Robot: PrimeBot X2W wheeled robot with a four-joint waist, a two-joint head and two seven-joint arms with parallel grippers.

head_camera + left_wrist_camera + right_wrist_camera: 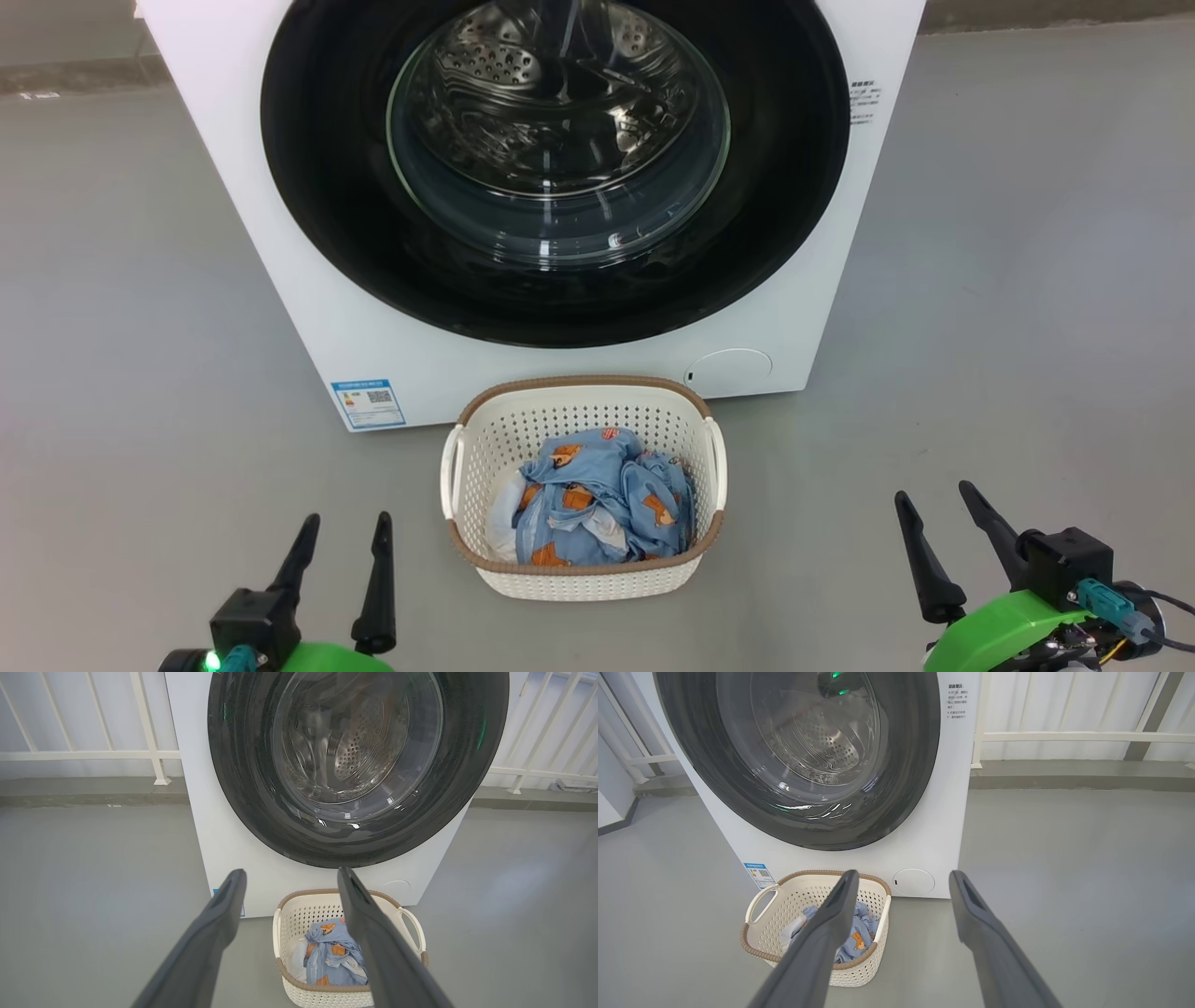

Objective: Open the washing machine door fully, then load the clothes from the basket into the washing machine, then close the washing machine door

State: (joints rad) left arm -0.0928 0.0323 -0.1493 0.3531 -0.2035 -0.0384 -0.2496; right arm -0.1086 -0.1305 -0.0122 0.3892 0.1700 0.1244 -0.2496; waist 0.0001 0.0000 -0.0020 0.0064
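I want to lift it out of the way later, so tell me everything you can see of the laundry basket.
The basket is a small rectangular tub of cream perforated plastic with a brown woven-look rim and a loop handle at each side. It stands upright on the grey floor, close before the washing machine; whether they touch is unclear. Blue printed clothes lie crumpled inside, below the rim.

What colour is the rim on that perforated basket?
Brown with a woven look, topping the cream-white perforated plastic basket; clearest in the head view.
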